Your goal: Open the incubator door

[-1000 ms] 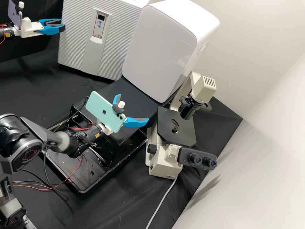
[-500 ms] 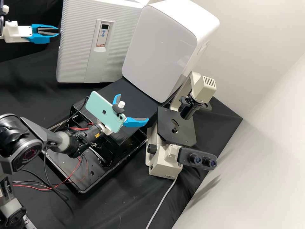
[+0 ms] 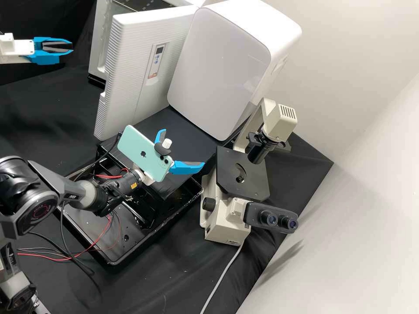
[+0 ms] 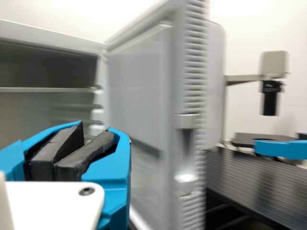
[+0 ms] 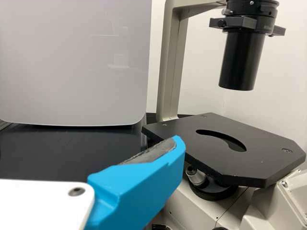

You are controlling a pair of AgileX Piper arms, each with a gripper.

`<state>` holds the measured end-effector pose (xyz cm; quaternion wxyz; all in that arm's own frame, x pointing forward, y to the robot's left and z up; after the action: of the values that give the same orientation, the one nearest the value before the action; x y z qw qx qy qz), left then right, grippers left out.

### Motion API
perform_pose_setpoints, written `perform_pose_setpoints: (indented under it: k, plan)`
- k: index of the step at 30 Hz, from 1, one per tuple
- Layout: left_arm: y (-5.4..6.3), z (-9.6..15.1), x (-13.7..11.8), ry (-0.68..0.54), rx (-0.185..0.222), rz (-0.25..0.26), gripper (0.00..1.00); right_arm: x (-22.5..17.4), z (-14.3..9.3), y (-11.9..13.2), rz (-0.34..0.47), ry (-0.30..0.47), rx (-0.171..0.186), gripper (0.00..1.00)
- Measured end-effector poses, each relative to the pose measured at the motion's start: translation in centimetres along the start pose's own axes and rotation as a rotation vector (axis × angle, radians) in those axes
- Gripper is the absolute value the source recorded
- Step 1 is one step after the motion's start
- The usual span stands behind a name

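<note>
Has left gripper (image 3: pixel 71 47) pinched together, 10 o'clock
Could bump door (image 3: pixel 131 74) at 11 o'clock shut by swinging close

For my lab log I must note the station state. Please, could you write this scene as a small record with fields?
Incubator door: open, swung out
Incubator inside: shelf visible
Left gripper: shut, apart from the door
Right gripper: open, nothing between its fingers
Phone: green, mounted on the right arm
Microscope: inverted
White cabinet: behind the right gripper, beside the door
</note>
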<state>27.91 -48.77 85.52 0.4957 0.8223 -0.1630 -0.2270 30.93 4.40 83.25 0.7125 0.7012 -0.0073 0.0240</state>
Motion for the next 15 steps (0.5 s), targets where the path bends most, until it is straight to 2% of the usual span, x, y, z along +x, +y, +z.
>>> perform_pose_setpoints:
  k: [3,8,11,14,15]
  plan:
    - [0.0,-0.7,0.0,0.058,0.001,0.036,0.00,0.0,0.0,0.0,0.000,0.000,0.000,1.00]
    - [0.0,-1.3,0.0,0.112,0.031,0.058,0.00,0.0,0.0,0.0,0.000,0.000,0.000,1.00]
    - [-0.1,-1.7,0.0,0.157,0.084,0.054,0.00,0.0,0.0,0.0,0.000,0.000,0.000,1.00]
    - [-0.4,-2.4,0.0,0.234,0.165,0.048,0.00,0.0,0.0,0.0,0.000,0.000,0.000,1.00]
    - [-0.7,-2.8,0.0,0.257,0.173,0.038,0.00,0.0,0.0,0.0,0.000,0.000,0.000,1.00]
